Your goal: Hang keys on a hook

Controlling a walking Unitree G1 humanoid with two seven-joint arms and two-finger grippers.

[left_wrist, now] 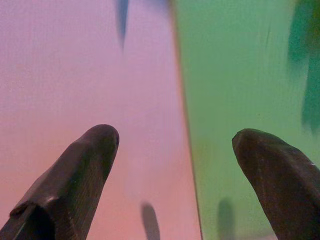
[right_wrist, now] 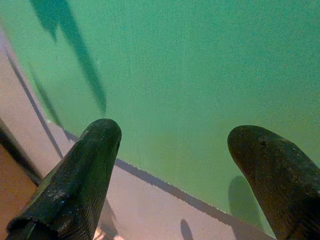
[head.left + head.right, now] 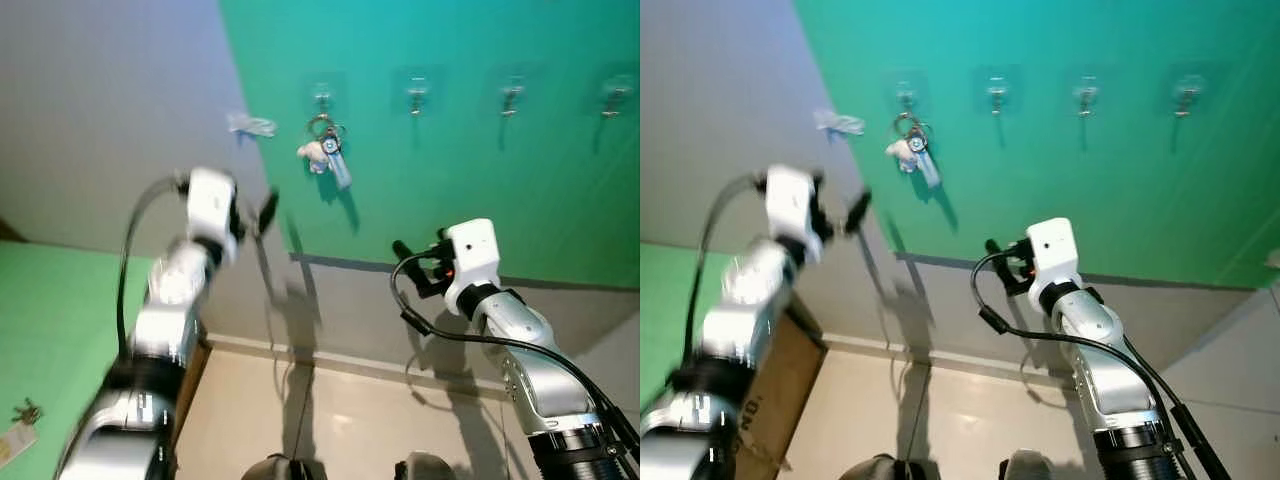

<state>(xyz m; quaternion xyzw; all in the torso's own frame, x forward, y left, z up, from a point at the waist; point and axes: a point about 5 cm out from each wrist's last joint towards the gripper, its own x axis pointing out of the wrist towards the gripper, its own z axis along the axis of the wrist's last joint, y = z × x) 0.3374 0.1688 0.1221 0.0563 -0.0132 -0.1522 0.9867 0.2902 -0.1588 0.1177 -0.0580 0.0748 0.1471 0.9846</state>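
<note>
Judging by how things lie now, the hang is done — the keys (image 3: 326, 150) with a small white charm dangle from the leftmost hook (image 3: 321, 98) on the green wall (image 3: 470, 170), three more hooks to its right bare. Step in hand reads as backing off cleanly.

Left gripper (image 3: 262, 213) sits below and to the left of the keys, apart from them, jaws spread with nothing between; its arm is motion-blurred. Right gripper (image 3: 413, 262) is lower down by the wall's grey band, jaws likewise spread and empty.

To do it well: pull the left arm straight away from the wall, not upward — an upward sweep could clip the charm and lift the ring off. Keep the right arm still.

A second key bunch (image 3: 27, 411) lies on the green surface (image 3: 60, 320) at lower left.
</note>
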